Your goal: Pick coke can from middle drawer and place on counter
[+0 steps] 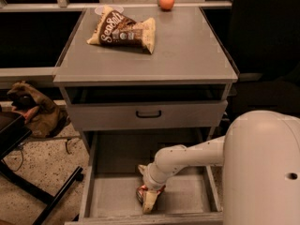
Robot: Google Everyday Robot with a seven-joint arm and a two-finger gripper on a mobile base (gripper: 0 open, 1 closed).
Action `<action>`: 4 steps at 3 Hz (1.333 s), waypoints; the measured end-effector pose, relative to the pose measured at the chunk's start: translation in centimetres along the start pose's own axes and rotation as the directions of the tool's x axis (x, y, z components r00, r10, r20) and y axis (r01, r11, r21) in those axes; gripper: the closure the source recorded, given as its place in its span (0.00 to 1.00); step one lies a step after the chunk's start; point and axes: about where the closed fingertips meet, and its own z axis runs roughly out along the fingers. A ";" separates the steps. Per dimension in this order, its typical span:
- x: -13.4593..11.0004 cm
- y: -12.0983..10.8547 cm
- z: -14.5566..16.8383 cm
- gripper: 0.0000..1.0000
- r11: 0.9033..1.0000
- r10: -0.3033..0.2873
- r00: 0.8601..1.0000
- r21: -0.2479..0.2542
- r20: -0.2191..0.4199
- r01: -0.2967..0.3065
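Observation:
The coke can (141,194) lies in the open middle drawer (187,197), near its front edge, and shows as a small red patch with a silver end. My gripper (149,200) reaches down into the drawer and is right on the can, covering most of it. The white arm runs from the lower right across the drawer. The counter (187,50) is the grey cabinet top above.
A brown snack bag (123,30) lies on the counter's back left and an orange fruit (166,1) at its back edge. The upper drawer is closed above the middle drawer. A brown bag (35,109) and a black chair base (28,182) are on the floor at left.

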 end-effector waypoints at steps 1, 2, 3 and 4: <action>0.9 0.0 0.5 0.00 1.000 0.022 1.000 0.006 -0.009 -0.022; 1.8 0.0 1.0 0.00 0.999 0.043 0.999 0.006 -0.008 -0.043; 1.8 0.0 1.0 0.19 0.999 0.043 0.999 0.006 -0.008 -0.043; 1.8 0.0 1.0 0.42 0.999 0.043 0.999 0.006 -0.008 -0.043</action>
